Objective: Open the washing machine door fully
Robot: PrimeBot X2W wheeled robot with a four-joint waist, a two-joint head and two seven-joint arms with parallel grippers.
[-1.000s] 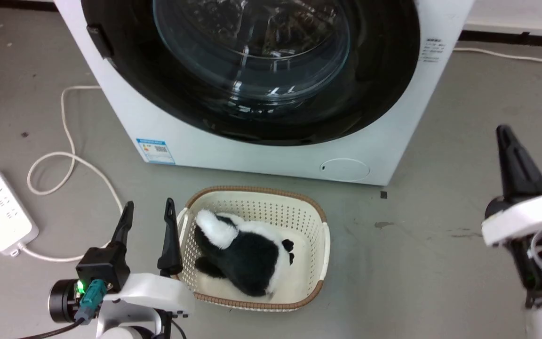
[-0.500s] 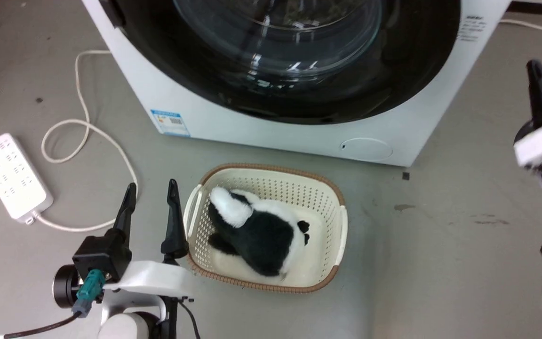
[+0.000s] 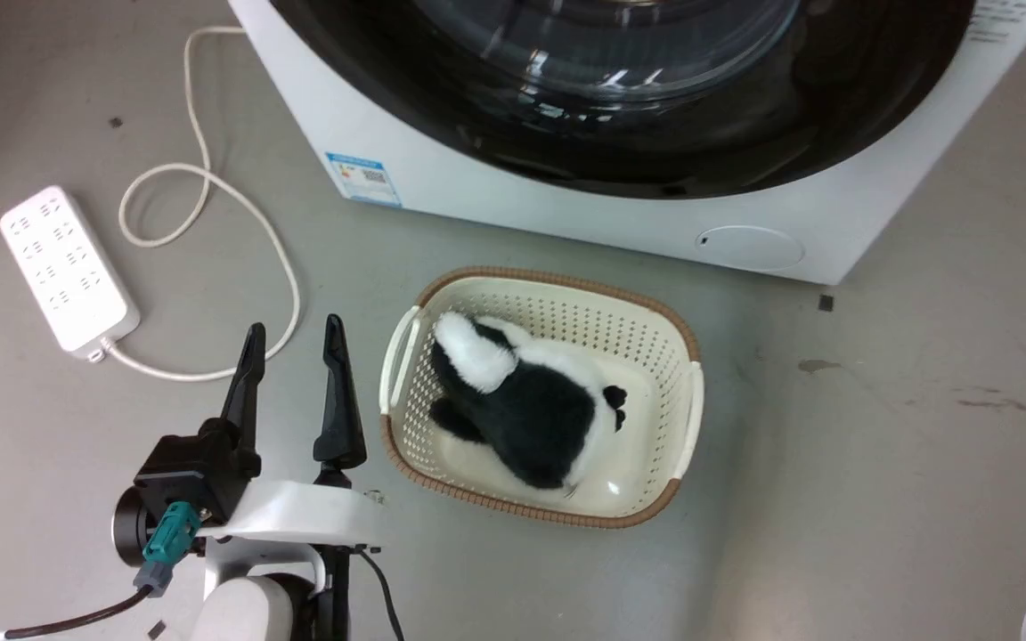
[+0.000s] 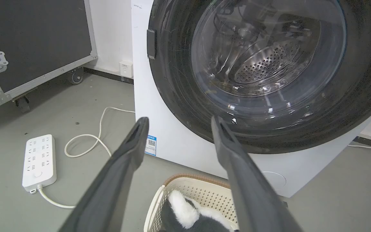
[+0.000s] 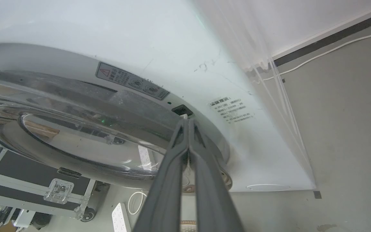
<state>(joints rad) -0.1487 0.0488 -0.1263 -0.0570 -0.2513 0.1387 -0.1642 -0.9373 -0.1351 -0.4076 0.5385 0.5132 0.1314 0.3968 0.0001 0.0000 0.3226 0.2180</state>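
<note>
1. Washer (image 3: 566, 214): white box on the floor, across the top of the head view. It's the fixed ref for everything below.
2. Washing machine door (image 4: 179, 96): glossy black ring w/ bulging glass, nearly as wide as the front. It's ajar; can tell from the rim standing off the front in the right wrist view. My read is the step in hand is getting purchase on its right rim.
3. Basket (image 3: 557, 283): sits on the floor just in front of the washer, w/ a black-and-white plush toy (image 3: 531, 409) inside. It's low, so the door prob. clears it. The arm's elbow is the thing to watch.
4. Left gripper (image 3: 293, 325): jaws wide and empty, just beside the basket's left edge, well apart from the door. Best left out of this.
5. Right gripper (image 5: 188, 120): jaws pressed together, nothing held, tips right at the door rim.
   - Hook the tips behind the rim edge, not on the face; gloss is slippery.
   - Pull slow along an arc, not straight out.
   - Dark block (image 4: 151, 43) on the opp. edge is prob. the hinge, so swing round that.
6. Latch slot (image 5: 182, 110): small dark rectangle on the white front, just beside the fingertips. Good marker for where the rim has released.
</note>
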